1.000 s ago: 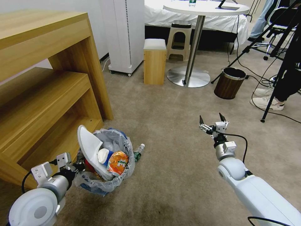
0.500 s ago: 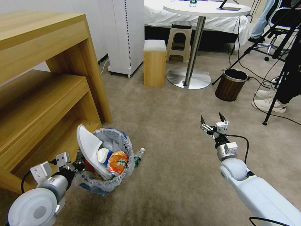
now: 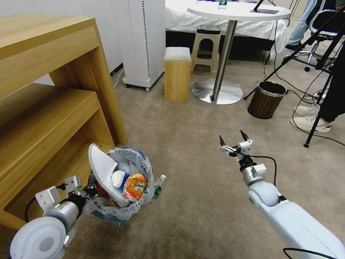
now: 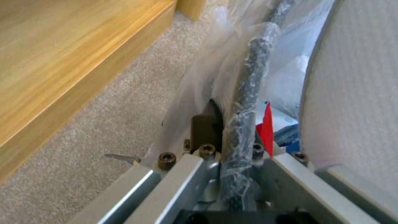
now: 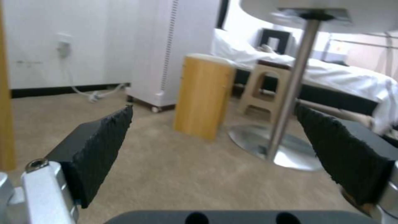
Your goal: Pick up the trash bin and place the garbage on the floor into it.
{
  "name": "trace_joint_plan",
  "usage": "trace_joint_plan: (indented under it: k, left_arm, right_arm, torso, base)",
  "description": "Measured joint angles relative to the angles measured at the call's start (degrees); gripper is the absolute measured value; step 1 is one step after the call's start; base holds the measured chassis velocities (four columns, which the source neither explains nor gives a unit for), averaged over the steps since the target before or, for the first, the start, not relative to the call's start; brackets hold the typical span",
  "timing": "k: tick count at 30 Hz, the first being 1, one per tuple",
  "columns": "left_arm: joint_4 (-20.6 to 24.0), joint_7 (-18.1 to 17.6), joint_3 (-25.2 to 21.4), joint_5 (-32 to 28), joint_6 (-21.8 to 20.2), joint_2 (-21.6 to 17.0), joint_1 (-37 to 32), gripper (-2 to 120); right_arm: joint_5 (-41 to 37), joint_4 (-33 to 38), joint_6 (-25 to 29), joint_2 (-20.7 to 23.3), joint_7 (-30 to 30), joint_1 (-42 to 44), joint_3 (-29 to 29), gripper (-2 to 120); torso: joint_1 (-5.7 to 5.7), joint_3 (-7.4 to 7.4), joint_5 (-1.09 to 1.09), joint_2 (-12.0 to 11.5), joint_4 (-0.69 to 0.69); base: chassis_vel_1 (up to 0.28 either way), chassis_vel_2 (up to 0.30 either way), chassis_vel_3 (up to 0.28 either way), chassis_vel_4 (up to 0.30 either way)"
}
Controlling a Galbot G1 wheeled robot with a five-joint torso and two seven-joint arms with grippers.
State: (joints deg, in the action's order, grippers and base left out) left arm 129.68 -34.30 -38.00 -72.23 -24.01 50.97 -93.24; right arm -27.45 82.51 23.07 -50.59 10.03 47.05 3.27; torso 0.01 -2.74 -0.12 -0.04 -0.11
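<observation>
The trash bin (image 3: 120, 201), lined with a crinkled clear bag, hangs tilted just above the beige floor (image 3: 201, 201). My left gripper (image 3: 88, 190) is shut on its near rim; the left wrist view shows that black, plastic-wrapped rim (image 4: 248, 93) running between the jaws of the left gripper (image 4: 236, 133). Garbage fills the bin: a white slipper (image 3: 101, 168), a blue-white cup (image 3: 118, 178) and an orange wrapper (image 3: 134, 186). A small bottle (image 3: 158, 181) lies on the floor against the bin's right side. My right gripper (image 3: 233, 141) hovers open and empty over bare carpet, its black pads (image 5: 104, 140) wide apart.
A wooden desk with a lower shelf (image 3: 46, 93) stands close on the left. Ahead are a white tall unit (image 3: 143, 39), a wooden stool (image 3: 176, 73), a round table's metal base (image 3: 216, 91) and a brown wood-look bin (image 3: 266, 100). Tripod legs (image 3: 316, 118) and a person's shoes (image 3: 309, 122) are at right.
The whole view has shifted, so the camera moved. The bottle still sits beside the held bin. My right gripper has drifted a little leftward, still open.
</observation>
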Motion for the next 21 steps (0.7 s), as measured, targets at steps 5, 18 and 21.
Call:
trace_joint_plan:
  k: [5, 18, 21]
  left_arm:
    - [0.48, -0.01, 0.24, 0.26, -0.01, 0.64, -0.02, 0]
    - [-2.48, -0.37, -2.73, -0.22, -0.24, 1.28, 0.71, 0]
    - [-4.65, 0.13, -3.02, -0.21, -0.16, 1.03, 1.67, 0]
  right_arm:
    - [0.61, -2.09, -0.36, 0.81, -2.07, -6.33, 5.31, 100]
    - [2.20, -5.26, 1.80, 0.86, -7.46, -12.09, 12.33, 100]
    - [2.41, -5.02, 2.18, 1.23, -7.56, -11.29, 11.54, 100]
  torso:
    - [0.00, 0.00, -0.01, 0.00, -0.01]
    - [0.00, 0.00, 0.02, 0.00, 0.00]
    - [0.00, 0.00, -0.01, 0.00, -0.02]
  base:
    - [0.000, 0.000, 0.000, 0.000]
    - [0.000, 0.000, 0.000, 0.000]
    - [0.000, 0.000, 0.000, 0.000]
